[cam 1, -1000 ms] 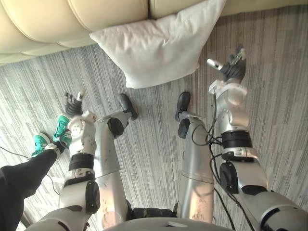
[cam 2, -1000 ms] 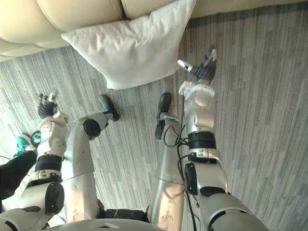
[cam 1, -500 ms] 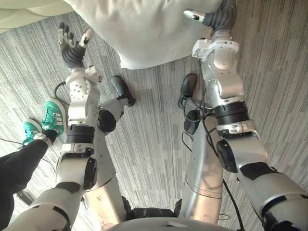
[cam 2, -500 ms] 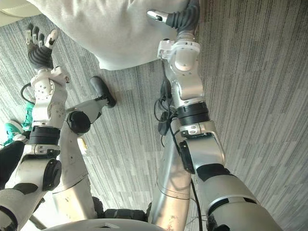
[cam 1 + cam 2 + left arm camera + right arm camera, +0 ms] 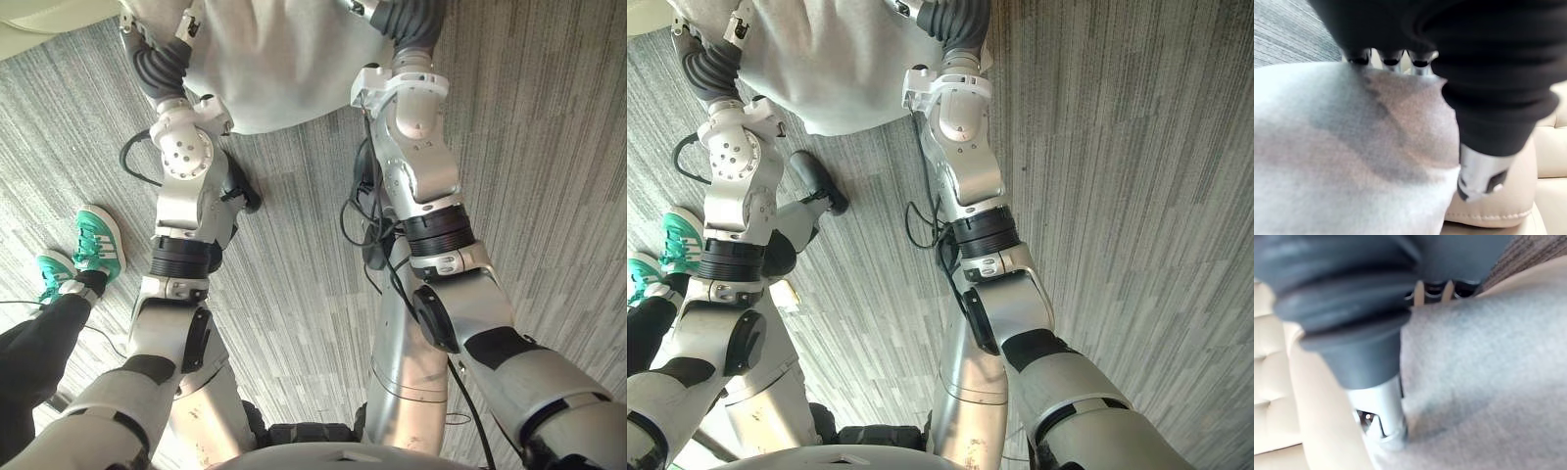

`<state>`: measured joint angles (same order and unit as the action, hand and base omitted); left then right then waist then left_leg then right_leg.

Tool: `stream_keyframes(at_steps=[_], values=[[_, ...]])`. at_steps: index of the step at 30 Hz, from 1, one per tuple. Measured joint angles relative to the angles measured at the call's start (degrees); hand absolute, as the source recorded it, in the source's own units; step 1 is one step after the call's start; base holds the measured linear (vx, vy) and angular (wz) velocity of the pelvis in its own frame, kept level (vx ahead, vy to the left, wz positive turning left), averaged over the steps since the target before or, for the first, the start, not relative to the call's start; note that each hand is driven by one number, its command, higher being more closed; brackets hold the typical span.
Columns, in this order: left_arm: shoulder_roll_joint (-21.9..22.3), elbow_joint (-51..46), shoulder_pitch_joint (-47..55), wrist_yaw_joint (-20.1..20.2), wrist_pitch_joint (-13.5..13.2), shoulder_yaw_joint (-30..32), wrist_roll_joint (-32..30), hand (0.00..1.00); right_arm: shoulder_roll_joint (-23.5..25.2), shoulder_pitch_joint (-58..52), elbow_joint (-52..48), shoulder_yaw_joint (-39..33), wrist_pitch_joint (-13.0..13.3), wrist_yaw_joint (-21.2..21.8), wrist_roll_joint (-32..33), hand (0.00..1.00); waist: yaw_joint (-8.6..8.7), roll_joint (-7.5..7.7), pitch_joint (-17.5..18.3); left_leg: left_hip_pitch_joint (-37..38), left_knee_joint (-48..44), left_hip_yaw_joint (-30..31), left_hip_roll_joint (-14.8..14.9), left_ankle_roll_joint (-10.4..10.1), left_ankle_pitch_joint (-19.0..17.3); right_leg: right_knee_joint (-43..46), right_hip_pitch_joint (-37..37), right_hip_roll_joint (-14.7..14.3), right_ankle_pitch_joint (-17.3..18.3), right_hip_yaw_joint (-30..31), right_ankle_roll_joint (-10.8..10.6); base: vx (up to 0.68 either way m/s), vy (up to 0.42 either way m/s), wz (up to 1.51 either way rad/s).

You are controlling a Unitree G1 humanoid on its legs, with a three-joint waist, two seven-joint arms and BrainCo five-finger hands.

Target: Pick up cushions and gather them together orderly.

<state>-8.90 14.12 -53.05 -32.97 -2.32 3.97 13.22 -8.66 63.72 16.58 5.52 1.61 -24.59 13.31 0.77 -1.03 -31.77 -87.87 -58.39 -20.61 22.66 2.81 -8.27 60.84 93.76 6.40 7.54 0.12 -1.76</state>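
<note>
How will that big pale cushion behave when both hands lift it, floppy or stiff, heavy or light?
Probably floppy: the cushion creases and dimples where the left hand and right hand meet it. Likely light for its bulk, looking plump. Taken by opposite sides, its middle may sag.

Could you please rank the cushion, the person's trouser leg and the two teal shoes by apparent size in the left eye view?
1. Cushion
2. trouser leg
3. teal shoes, the two looking about alike
</note>
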Motion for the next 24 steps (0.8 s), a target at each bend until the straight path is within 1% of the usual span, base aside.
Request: stream_keyframes(at_steps=[2, 5, 6, 8, 12, 14, 16, 18, 21, 24], values=[[-0.54, 0.00, 0.20, -0.12, 0.00, 0.67, 0.01, 1.00, -0.03, -0.16, -0.56, 0.00, 0.98, 0.03, 0.90, 1.00, 0.01, 0.01, 0.01, 0.33, 0.81, 0.07, 0.05, -0.40, 0.66, -0.52, -0.27, -0.25, -0.31, -0.25, 0.46, -0.08, -0.024, -0.01], [-1.33, -0.01, 1.22, -0.13, 0.00, 0.69, 0.02, 1.00, -0.02, -1.20, -2.32, 0.01, 1.25, 0.19, 1.11, 1.00, -0.09, 0.01, 0.01, 1.47, 1.82, 0.15, 0.25, -0.59, 1.21, -1.71, -1.58, -0.64, -0.76, -0.68, 0.83, -0.06, -0.023, -0.06], [-1.38, -0.02, 1.50, -0.12, 0.00, 0.68, 0.03, 1.00, -0.03, -1.74, -2.50, 0.02, 2.02, 0.29, 1.72, 1.00, -0.02, 0.06, 0.04, 2.13, 2.49, 0.14, 0.19, -0.76, 1.55, -2.20, -2.23, -0.66, -0.88, -0.81, 0.94, -0.07, -0.028, -0.01], [-1.38, -0.22, 1.65, -0.09, 0.00, 0.61, 0.02, 1.00, -0.02, -2.15, -2.88, 0.02, 2.67, 0.32, 2.93, 1.00, 0.01, 0.06, 0.07, 3.61, 4.30, 0.12, -0.11, -1.29, 2.17, -3.79, -3.80, -0.73, -1.00, -1.23, 0.90, -0.09, -0.036, 0.02], [-1.24, -3.56, 2.77, -0.07, -0.04, 0.53, 0.06, 1.00, 0.00, -2.85, -4.78, 0.01, 3.83, 0.59, 4.88, 1.00, 0.13, 0.08, 0.08, 5.76, 7.95, 0.00, -1.05, -1.82, 3.75, -6.55, -5.76, -0.82, -1.95, -1.76, 1.21, -0.07, -0.035, 0.02], [-1.18, -4.57, 3.14, -0.09, -0.04, 0.54, 0.10, 1.00, 0.02, -3.17, -4.78, 0.01, 4.17, 0.62, 5.53, 1.00, 0.17, 0.09, 0.09, 7.54, 10.58, -0.01, -1.45, -2.35, 5.13, -8.60, -7.59, -0.90, -2.55, -2.55, 1.63, -0.07, -0.056, 0.03], [-0.79, -4.66, 3.30, -0.17, -0.04, 0.56, 0.10, 1.00, 0.02, -4.00, -4.82, -0.01, 4.44, 0.63, 5.54, 1.00, 0.16, 0.10, 0.10, 9.12, 12.08, -0.04, -1.90, -2.26, 6.21, -9.68, -9.00, -0.92, -2.89, -2.77, 2.11, -0.06, -0.066, 0.06], [-0.31, -5.18, 3.67, -0.32, -0.04, 0.66, 0.11, 1.00, 0.03, -4.44, -4.86, -0.02, 4.43, 0.64, 5.54, 1.00, 0.17, 0.11, 0.11, 10.03, 12.96, -0.03, -1.98, -2.47, 6.56, -10.33, -9.86, -1.00, -3.20, -3.03, 2.40, -0.03, -0.050, 0.01], [0.66, -9.56, 6.11, -0.45, -0.27, 0.95, 0.20, 1.00, 0.02, -5.15, -5.25, -0.08, 4.43, 0.66, 5.53, 1.00, 0.23, 0.13, 0.14, 11.52, 14.20, 0.08, -1.98, -2.91, 6.98, -11.59, -11.56, -1.13, -3.53, -3.66, 2.63, -0.03, -0.063, -0.03], [2.28, -13.44, 8.74, -0.76, -0.37, 1.05, 0.19, 1.00, 0.28, -8.04, -9.08, -0.09, 4.43, 0.67, 5.52, 1.00, 0.15, 0.13, 0.14, 13.50, 15.16, 0.25, -2.08, -3.07, 7.27, -12.19, -13.70, -1.25, -3.52, -3.97, 2.63, -0.03, -0.064, 0.01]])
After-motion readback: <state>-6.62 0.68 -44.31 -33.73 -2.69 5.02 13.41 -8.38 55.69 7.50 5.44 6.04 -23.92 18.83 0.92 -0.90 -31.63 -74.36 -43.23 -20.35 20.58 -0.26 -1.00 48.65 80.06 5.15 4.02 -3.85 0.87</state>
